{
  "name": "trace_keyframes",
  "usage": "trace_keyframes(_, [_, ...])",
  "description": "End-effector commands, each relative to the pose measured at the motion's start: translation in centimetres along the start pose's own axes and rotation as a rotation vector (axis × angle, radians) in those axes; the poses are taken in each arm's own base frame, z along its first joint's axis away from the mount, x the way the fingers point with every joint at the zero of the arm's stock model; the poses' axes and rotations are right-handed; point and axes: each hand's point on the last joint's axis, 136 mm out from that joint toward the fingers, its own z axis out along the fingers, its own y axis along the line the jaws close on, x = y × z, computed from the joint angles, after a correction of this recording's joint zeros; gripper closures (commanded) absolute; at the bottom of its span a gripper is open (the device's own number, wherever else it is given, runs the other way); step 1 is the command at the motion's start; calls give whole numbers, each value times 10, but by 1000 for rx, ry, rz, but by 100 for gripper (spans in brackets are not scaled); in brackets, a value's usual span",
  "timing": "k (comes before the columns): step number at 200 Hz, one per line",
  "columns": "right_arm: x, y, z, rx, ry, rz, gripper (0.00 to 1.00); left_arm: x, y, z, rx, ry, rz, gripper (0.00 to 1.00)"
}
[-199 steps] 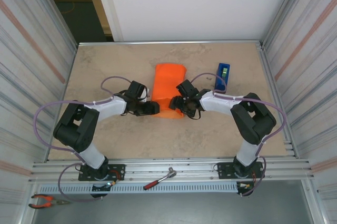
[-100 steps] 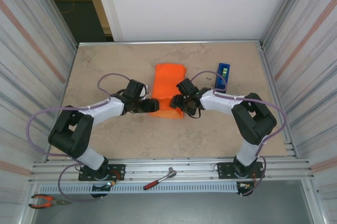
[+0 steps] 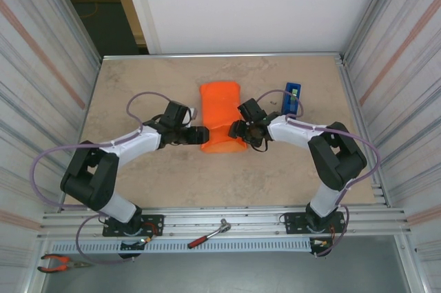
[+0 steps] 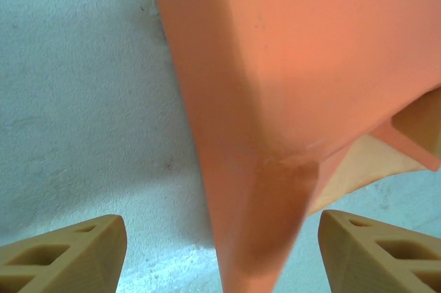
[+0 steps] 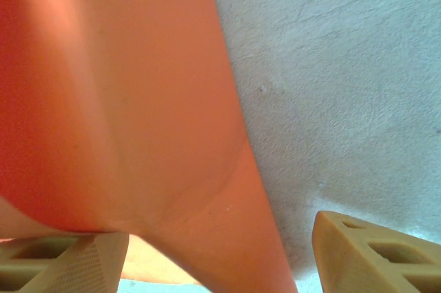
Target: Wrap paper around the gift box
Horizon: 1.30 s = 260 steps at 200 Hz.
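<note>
Lying folded at the centre of the top view, the paper (image 3: pixel 219 110) is a bright orange, matte bundle, taller than wide, with rounded upper corners and a puffed lower edge. It rests on the mottled beige table (image 3: pixel 138 93). A blue tape dispenser (image 3: pixel 292 98) stands well apart to its right.

Gift box (image 4: pixel 412 126): no part of it shows in any view. Cannot confirm more; from above, paper covers it.

Left wrist view: the sheet hangs as a smooth fold narrowing to a point at bottom centre, a soft crease where the fold turns, with a paler underside showing lower right.

Right wrist view: the orange surface fills the left half, curving down to a tapering flap at bottom centre.

Left arm: reaches in from lower left, forearm low. The left gripper (image 3: pixel 201 135) is at the bundle's lower left edge, its jaws spread wide with the fold between them and a gap on each side; nothing is clamped.

Right arm: mirrors it from the right. The right gripper (image 3: pixel 236 129) is at the lower right edge, jaws also wide. The paper drapes over one fingertip (image 5: pixel 65 255) while the other stands clear; no grip.
</note>
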Motion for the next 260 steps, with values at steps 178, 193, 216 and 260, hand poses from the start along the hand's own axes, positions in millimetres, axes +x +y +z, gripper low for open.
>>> trace_keyframes(178, [20, 69, -2, -115, -120, -97, 100, 1, 4, 33, -132, -19, 64, 31])
trace_keyframes(193, [10, 65, 12, -94, -179, -82, 100, 0, 2, 32, -122, -19, 59, 31])
trace_keyframes(216, [2, 60, 24, -95, -229, -50, 100, -1, -3, 28, -105, -25, 53, 30])
trace_keyframes(260, [2, 57, 38, -99, -178, -47, 100, -10, -13, 13, -67, -69, 41, 28])
